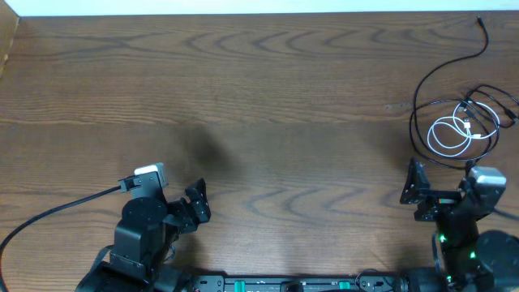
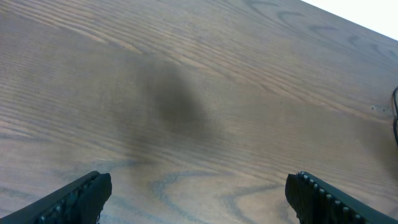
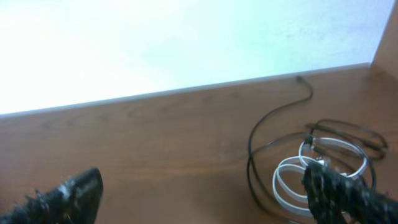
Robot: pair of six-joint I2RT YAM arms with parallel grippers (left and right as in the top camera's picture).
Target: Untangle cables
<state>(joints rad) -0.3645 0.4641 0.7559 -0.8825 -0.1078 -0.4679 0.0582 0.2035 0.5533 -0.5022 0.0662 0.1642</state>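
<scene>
Noting right gripper (image 1: 417,193) spread wide, empty. Finding cables (image 1: 458,126) tangled just ahead of it, white coil (image 1: 450,136) nearest, black loops (image 1: 417,105) trailing farther off. Noting left gripper (image 1: 199,203) spread, well apart.

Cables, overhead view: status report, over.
Left claw open, empty. Right claw open, empty. Thin white coiled cable looped among thin black cables, untouched. No obstruction seen.
</scene>
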